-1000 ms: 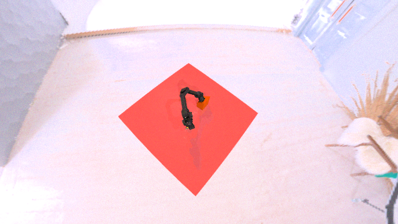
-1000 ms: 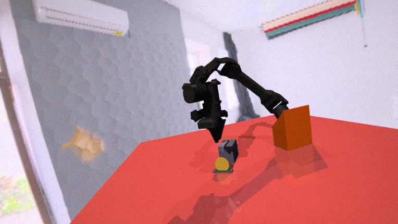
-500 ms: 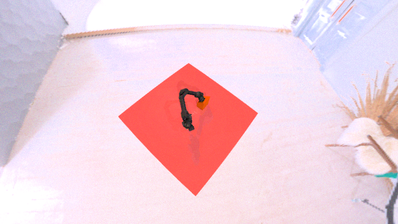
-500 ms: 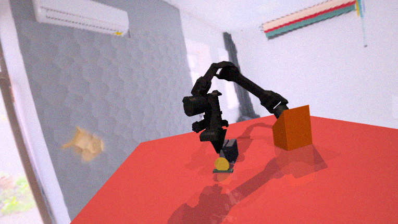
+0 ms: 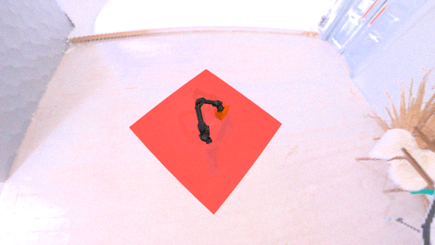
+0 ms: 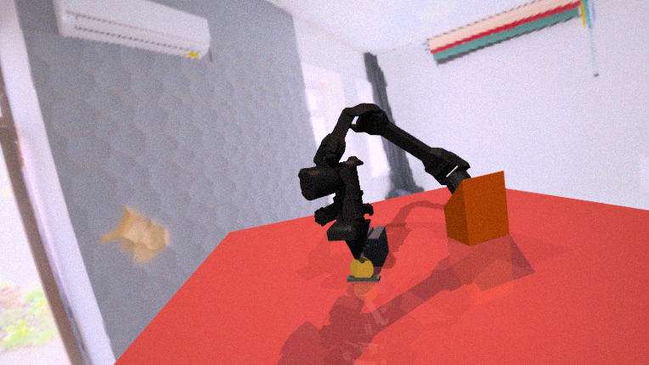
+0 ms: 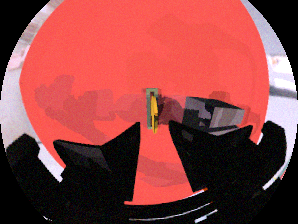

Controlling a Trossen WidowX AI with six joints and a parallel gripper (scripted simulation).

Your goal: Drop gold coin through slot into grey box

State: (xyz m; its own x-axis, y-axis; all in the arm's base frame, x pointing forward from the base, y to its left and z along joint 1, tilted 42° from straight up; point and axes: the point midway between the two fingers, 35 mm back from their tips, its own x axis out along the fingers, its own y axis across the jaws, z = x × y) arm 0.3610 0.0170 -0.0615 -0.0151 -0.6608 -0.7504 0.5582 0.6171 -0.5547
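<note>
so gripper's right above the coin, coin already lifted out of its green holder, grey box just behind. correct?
Not lifted. In the exterior view the coin stands in its holder, with the gripper just above it, fingers apart, holding nothing. The grey box is just behind, as you said.
</note>
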